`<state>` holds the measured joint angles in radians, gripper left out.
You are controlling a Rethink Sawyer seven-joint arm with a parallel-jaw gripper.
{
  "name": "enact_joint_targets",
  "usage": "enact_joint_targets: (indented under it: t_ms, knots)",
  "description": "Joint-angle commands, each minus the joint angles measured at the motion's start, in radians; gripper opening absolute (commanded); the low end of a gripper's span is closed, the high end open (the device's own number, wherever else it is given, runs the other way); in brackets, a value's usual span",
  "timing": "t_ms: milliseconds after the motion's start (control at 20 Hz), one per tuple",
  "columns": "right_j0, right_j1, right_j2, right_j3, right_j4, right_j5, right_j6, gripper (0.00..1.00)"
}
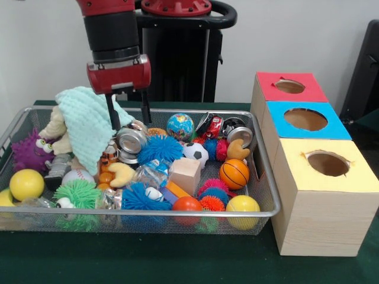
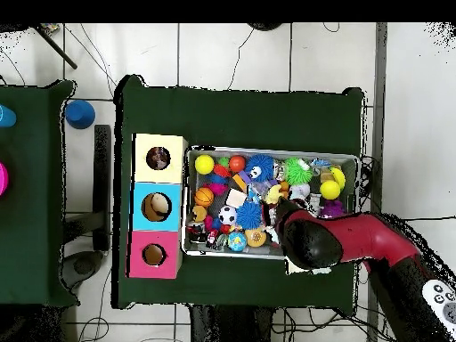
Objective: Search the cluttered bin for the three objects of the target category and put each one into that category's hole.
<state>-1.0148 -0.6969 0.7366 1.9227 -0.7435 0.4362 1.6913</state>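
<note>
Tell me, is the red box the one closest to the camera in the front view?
No. The yellow box stands nearest, the blue box behind it, and the red box farthest back.

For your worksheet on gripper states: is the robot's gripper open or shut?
Open: the gripper's two black fingers hang apart, empty, above the bin.

Toys fill bin (image 1: 269, 195) — three-hole box (image 1: 314, 195) just right of it.
</note>
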Motion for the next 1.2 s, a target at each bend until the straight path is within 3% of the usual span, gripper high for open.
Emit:
enact_joint_targets:
  t_ms: [50, 350, 1200]
  knots:
    - [0.0, 0.13, -0.078, -0.088, -0.072, -0.075, 0.01, 1.0]
    - [-0.012, 0.089, -0.04, -0.073, -0.073, -0.104, -0.018, 1.0]
    - [-0.021, -0.031, 0.05, -0.08, 0.046, 0.007, -0.063, 1.0]
